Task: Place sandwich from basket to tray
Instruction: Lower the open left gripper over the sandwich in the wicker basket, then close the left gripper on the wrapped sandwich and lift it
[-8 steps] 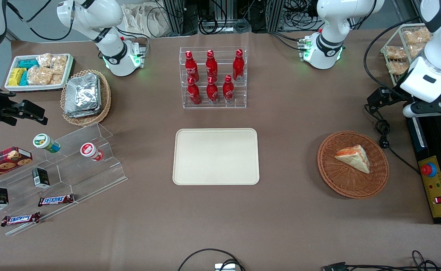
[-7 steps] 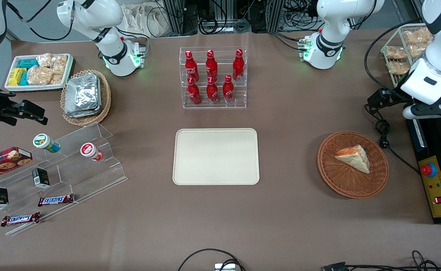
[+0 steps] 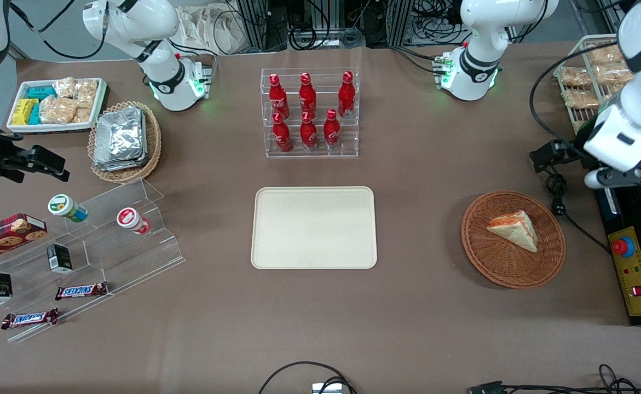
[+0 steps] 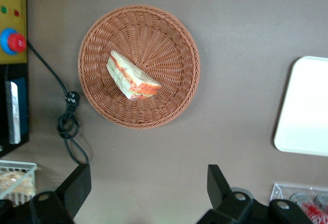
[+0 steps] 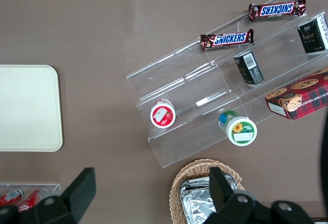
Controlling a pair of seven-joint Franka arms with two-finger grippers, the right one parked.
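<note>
We see gripper [image 4: 146, 185] fingers spread wide only in wrist view, holding nothing, above basket [image 3: 513, 239], sandwich [image 3: 514, 230] in basket, filling edge facing tray [image 3: 314, 227], long axis diagonal.

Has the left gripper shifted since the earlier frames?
Yes. The gripper, open, has come slightly down, closer to the level of the basket, which holds the sandwich.

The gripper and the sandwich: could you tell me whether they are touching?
Apart. In the left wrist view the gripper has its jaws spread open, with bare table showing between them and the basket where the sandwich lies.
</note>
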